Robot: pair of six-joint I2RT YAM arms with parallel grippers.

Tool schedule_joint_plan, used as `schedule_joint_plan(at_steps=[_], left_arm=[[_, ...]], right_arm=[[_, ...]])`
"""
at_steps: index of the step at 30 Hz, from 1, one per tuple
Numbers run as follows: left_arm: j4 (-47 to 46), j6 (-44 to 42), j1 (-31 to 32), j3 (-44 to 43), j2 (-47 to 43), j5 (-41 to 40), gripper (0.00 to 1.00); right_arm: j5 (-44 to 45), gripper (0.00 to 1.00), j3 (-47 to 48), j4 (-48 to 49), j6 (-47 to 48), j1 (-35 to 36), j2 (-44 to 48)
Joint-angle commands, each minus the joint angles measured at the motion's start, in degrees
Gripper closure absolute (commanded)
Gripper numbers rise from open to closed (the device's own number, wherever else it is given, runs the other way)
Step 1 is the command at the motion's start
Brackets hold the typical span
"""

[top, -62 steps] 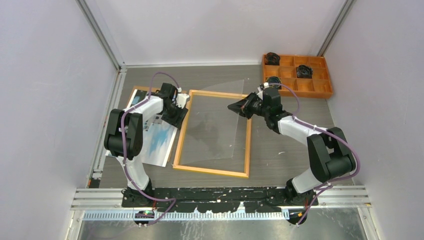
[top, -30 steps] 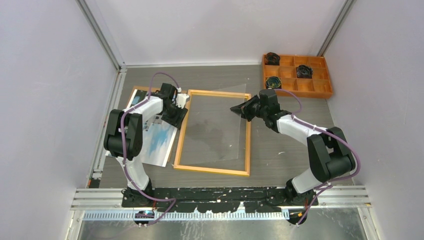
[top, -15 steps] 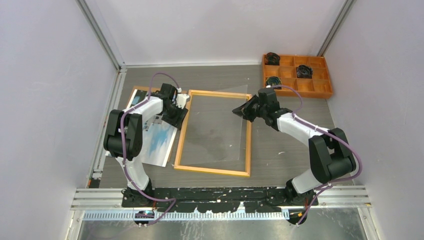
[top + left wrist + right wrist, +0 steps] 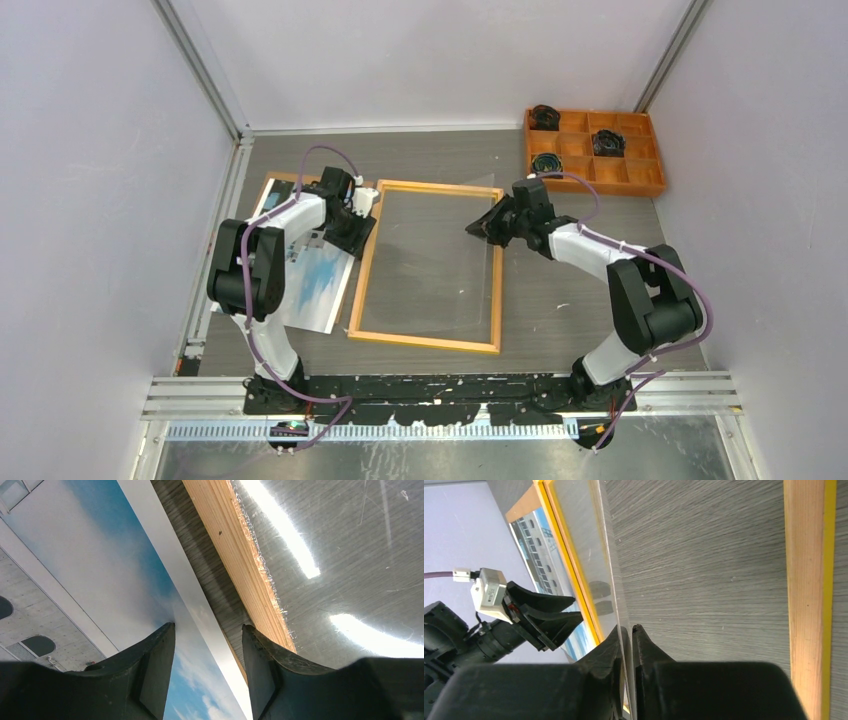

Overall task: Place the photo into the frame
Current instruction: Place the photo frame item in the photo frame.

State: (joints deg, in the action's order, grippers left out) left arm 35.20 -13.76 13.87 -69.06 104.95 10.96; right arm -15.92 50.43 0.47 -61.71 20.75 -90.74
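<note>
The frame [image 4: 362, 262] lies flat mid-table, its yellow-edged wooden rails visible in the right wrist view [image 4: 806, 580] and the left wrist view [image 4: 240, 560]. The photo [image 4: 315, 290] lies face up left of it, blue sky and white building showing [image 4: 100, 570]. My left gripper [image 4: 352, 225] is open, low over the photo's right edge [image 4: 207, 635], one fingertip on the print, the other by the frame's left rail. A clear sheet [image 4: 430, 255] is tilted over the frame. My right gripper [image 4: 488, 224] is partway along the sheet's right side, jaws a sliver apart around its edge [image 4: 629, 628].
An orange compartment tray [image 4: 595, 150] with dark coiled items stands at the back right. A brown board corner [image 4: 283, 177] pokes out from under the photo's far end. Walls close in left, right and behind. Bare grey table [image 4: 570, 300] lies right of the frame.
The right gripper has lowered the clear sheet closer to the frame, still tilted, and its jaws have eased apart slightly. The left arm has not moved.
</note>
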Motion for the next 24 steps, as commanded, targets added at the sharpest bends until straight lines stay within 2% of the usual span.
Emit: schedule_joint_plan(at_steps=[1, 3, 5, 7, 9, 12, 17, 24], left_arm=[[1.9, 1.2, 1.1, 1.6, 0.2, 4.6, 0.46], [1.9, 1.1, 1.1, 1.6, 0.2, 4.5, 0.46], [1.8, 1.0, 1.1, 1.6, 0.3, 4.4, 0.46], [1.8, 1.0, 1.1, 1.6, 0.3, 4.4, 0.46], [1.8, 0.9, 1.1, 1.6, 0.3, 4.4, 0.46], [1.8, 1.0, 1.1, 1.6, 0.2, 4.3, 0.47], [1.8, 1.0, 1.1, 1.5, 0.4, 4.3, 0.47], [1.8, 1.0, 1.1, 1.6, 0.7, 4.2, 0.47]], right_arm=[[-1.3, 0.84, 2.4, 0.9, 2.8, 0.6, -0.2], [-1.5, 0.76, 2.9, 0.3, 4.2, 0.6, -0.6], [-1.6, 0.63, 3.5, 0.0, 5.6, 0.6, -0.8], [-1.7, 0.47, 4.1, -1.7, 6.9, 0.6, -1.1], [-0.6, 0.27, 6.2, -5.7, 9.9, 1.2, -1.4], [1.7, 0.09, 8.4, -10.0, 12.6, 2.2, -2.2], [6.8, 0.00, 11.5, -16.0, 15.3, 4.2, -3.8], [17.5, 0.00, 17.7, -26.7, 18.7, 7.8, -6.8]])
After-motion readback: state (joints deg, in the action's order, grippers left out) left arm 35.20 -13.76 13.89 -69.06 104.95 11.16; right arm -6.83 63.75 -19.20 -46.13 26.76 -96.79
